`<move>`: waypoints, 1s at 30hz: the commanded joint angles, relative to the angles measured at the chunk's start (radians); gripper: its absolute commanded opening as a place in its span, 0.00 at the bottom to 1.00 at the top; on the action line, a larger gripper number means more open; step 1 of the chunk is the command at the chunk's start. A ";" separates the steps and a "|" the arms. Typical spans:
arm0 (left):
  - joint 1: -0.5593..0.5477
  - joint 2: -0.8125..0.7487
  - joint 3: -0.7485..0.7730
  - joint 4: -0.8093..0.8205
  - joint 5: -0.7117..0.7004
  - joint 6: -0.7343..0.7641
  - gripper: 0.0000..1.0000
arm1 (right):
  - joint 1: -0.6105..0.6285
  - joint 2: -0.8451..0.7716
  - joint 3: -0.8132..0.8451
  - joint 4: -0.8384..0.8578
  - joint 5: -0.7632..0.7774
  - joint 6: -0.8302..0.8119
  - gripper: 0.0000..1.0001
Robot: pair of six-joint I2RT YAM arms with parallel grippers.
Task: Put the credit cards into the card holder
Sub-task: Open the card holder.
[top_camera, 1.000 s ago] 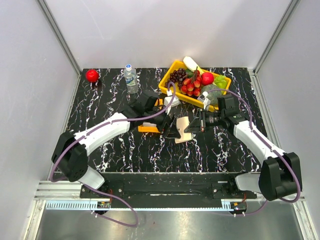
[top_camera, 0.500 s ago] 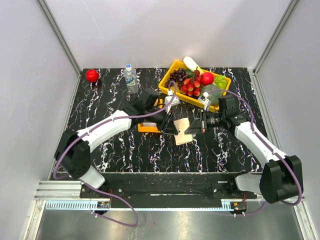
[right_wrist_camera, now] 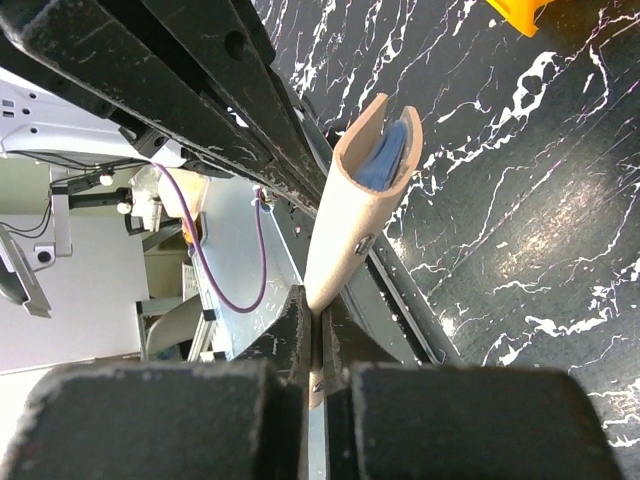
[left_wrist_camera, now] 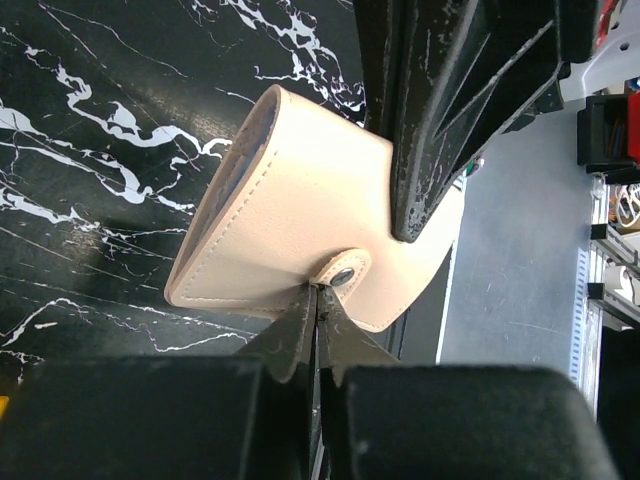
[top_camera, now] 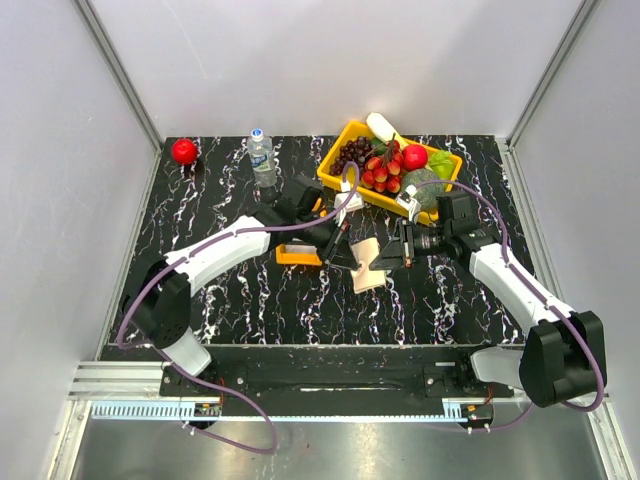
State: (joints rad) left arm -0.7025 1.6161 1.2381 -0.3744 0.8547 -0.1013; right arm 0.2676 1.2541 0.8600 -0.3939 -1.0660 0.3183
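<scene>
Your left gripper (left_wrist_camera: pixel 318 298) is pinched onto the lower edge of the card holder (left_wrist_camera: pixel 290 200), its two black fingertips drawn together right beside the small tab with the metal snap (left_wrist_camera: pixel 342 273). Your right gripper (right_wrist_camera: pixel 318 318) is clamped on the same card holder from the opposite side, with the tan edge running down into the narrow slit between its fingers. Between the two grips the card holder is bent into an open curve, stitched tan outside facing out and the opening turned toward the right wrist camera. Inside that fold you can see a light blue surface (right_wrist_camera: pixel 385 160), but you cannot tell whether it is a card or the lining. From above, the card holder sits between the two grippers over the middle of the black marbled worktop (top_camera: pixel 250 300), just to the right of the small orange tray (top_camera: pixel 296 257), which lies under the left arm's wrist. The card holder hangs well clear of the worktop. Behind the grippers, a yellow bin (top_camera: pixel 331 172) of fruit and vegetables stands near the back edge. A clear water bottle (top_camera: pixel 262 157) stands upright to the left of it, and a red ball-like fruit (top_camera: pixel 184 150) rests in the far left corner, well apart from everything else.
</scene>
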 commanded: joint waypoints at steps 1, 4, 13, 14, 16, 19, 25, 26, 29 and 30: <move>-0.060 0.002 0.057 0.110 0.149 -0.040 0.00 | 0.012 0.005 0.028 0.095 0.046 0.002 0.00; -0.077 -0.010 0.052 0.132 0.130 -0.058 0.00 | 0.012 0.018 0.030 0.079 0.112 0.007 0.00; -0.140 -0.110 -0.008 0.209 -0.026 -0.103 0.00 | 0.009 0.087 0.037 0.047 0.287 0.042 0.00; -0.149 -0.117 -0.015 0.209 -0.038 -0.100 0.00 | 0.010 0.091 0.037 0.049 0.307 0.048 0.00; -0.158 -0.128 -0.031 0.207 -0.058 -0.092 0.00 | 0.010 0.099 0.039 0.047 0.328 0.054 0.00; -0.160 -0.121 -0.037 0.161 -0.081 -0.065 0.00 | 0.010 0.105 0.042 0.050 0.330 0.054 0.00; -0.161 -0.130 -0.110 0.123 -0.232 -0.052 0.00 | 0.012 0.182 0.048 0.018 0.322 0.038 0.02; -0.161 -0.136 -0.132 0.135 -0.247 -0.058 0.00 | 0.010 0.204 0.045 0.010 0.325 0.039 0.05; -0.160 -0.154 -0.209 0.176 -0.308 -0.103 0.00 | 0.013 0.248 0.033 0.013 0.345 0.047 0.23; -0.158 -0.163 -0.241 0.207 -0.325 -0.136 0.00 | 0.013 0.255 0.030 0.010 0.369 0.054 0.33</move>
State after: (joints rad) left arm -0.8364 1.5280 1.0733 -0.2497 0.5644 -0.1520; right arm 0.2821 1.4715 0.8650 -0.4347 -0.8192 0.3614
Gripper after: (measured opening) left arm 0.012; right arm 0.178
